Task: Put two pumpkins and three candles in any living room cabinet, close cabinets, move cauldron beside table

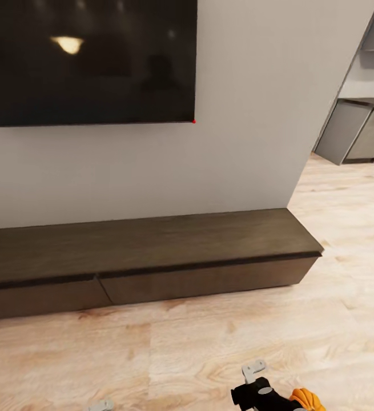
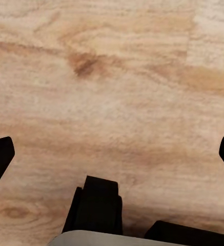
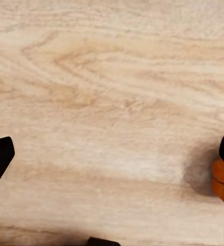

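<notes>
**Facing the closed cabinet, one pumpkin at the right arm**

The cabinet runs along the foot of the wall, under a dark TV screen. Both drawer fronts in view are flush and closed, with a seam between them left of the middle. Its flat top is bare. The right end of the cabinet stops at the wall's corner, and past that corner grey kitchen units stand well apart.

One pumpkin shows at the bottom edge of the head view, touching or just beside the black wrist of the right arm, on the wooden floor. In the right wrist view its orange side shows on the floor beyond one fingertip. It lies at the outer edge, not between the two.

The right gripper has its jaws wide, with only floor boards between them. The floor is supporting the pumpkin. It is neither riding on the side of the finger nor being pinched.

The left gripper also has wide jaws, holds nothing, and points down at the floor.

Judgement: both arms are tucked low, probably for driving up to the cabinet. A drawer has to be pulled open before the pumpkin can go in, and the free left arm looks like the one for that. The pumpkin still has to be picked up from the floor.
</notes>
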Tool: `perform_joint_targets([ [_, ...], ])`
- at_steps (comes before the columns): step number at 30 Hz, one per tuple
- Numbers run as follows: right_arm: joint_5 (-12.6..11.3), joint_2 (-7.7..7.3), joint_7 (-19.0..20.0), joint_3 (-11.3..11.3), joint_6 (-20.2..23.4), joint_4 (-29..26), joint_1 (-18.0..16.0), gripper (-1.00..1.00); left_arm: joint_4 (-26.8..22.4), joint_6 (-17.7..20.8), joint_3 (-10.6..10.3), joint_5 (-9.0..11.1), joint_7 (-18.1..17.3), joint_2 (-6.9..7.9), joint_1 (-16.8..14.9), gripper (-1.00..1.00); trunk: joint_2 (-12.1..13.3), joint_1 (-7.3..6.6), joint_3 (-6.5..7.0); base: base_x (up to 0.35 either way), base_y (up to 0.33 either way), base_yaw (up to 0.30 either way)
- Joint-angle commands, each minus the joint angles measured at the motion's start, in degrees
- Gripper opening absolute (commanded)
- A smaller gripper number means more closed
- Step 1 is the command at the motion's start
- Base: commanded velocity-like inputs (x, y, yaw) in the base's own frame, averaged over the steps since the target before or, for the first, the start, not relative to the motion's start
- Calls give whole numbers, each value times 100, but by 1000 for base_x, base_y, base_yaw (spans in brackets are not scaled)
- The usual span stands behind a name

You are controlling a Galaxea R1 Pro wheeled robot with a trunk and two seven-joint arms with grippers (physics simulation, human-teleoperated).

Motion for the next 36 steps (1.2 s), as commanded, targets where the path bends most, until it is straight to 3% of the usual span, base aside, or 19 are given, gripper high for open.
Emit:
perform_joint_targets([
  [1, -6, 0, 0, 0, 0, 0, 0, 100, 3, -4, 0, 0, 0, -4, 0, 100, 0, 0, 6, 319, -93, 253],
  [9, -31, -10, 12, 0, 0, 0, -1, 100, 7, -7, 0, 4, -1, -7, 0, 100, 0, 0, 20, 264, -72, 103],
  [15, -29, -30, 68, 0, -2, 7, 2, 100, 14, -11, 0, 9, -1, -11, 0, 100, 0, 0, 20, 41, -6, 4],
  [18, -13, -6, 98, 7, 4, 41, 10, 100, -8, -8, -5, 1, -6, -94, 0, 100, 0, 0, 20, 0, 0, 0],
  [19, 7, 300, 167, 17, 9, 153, 105, 100, -111, 11, -76, -31, -69, -399, -3, 100, 0, 0, 20, 0, 0, 0],
  [20, -8, 334, 173, 9, 4, 151, 111, 100, -234, 30, -87, -25, -167, -408, -5, 100, 0, 0, 20, 0, 0, 0],
  [21, 1, 381, 177, 10, 12, 144, 119, 100, -1082, 330, -119, -23, -753, -412, -8, 100, 0, 0, 20, 0, 0, 0],
  [22, 9, 384, 166, 15, 18, 145, 120, 100, -1279, 462, -122, -24, -852, -405, -8, 100, 0, 0, 20, 0, 0, 0],
  [23, 27, 383, 62, 29, 31, 139, 121, 100, -1971, 1221, -119, -18, -1106, -305, -8, 100, 0, 0, 20, 0, 0, 0],
  [24, 33, 382, 17, 33, 35, 132, 121, 100, -2296, 1591, -118, -16, -1226, -254, -8, 100, 0, 0, 20, 0, 0, 0],
  [25, 45, 373, -136, 43, 44, 78, 119, 100, -3178, 2545, -118, -16, -1559, -139, -9, 100, 0, 0, 20, 0, 0, 0],
  [27, 62, 370, -513, 56, 44, -60, 119, 100, -4108, 3321, -103, -17, -1952, -62, -9, 100, 0, 0, 20, 0, 0, 0],
  [29, 145, 381, -1077, 114, 44, -155, 117, 100, -4776, 3686, -91, -14, -2200, -22, -11, 100, 0, 0, 20, 0, 0, 0],
  [31, 374, 414, -1704, 270, 57, -181, 117, 100, -5251, 3940, -79, -6, -2313, -20, -37, 100, 0, 0, 20, 0, 0, 0],
  [32, 447, 421, -1859, 323, 63, -178, 118, 100, -5343, 4015, -76, -5, -2329, -24, -56, 100, 0, 0, 20, 0, 0, 0],
  [35, 1014, 554, -2828, 653, 99, -157, 121, 100, -5584, 4506, -70, 54, -2471, -83, -414, 100, 0, 0, 20, 0, 0, 0],
  [36, 1092, 577, -2942, 679, 102, -154, 121, 100, -5566, 4540, -70, 76, -2520, -103, -491, 100, 0, 0, 20, 0, 0, 0],
])
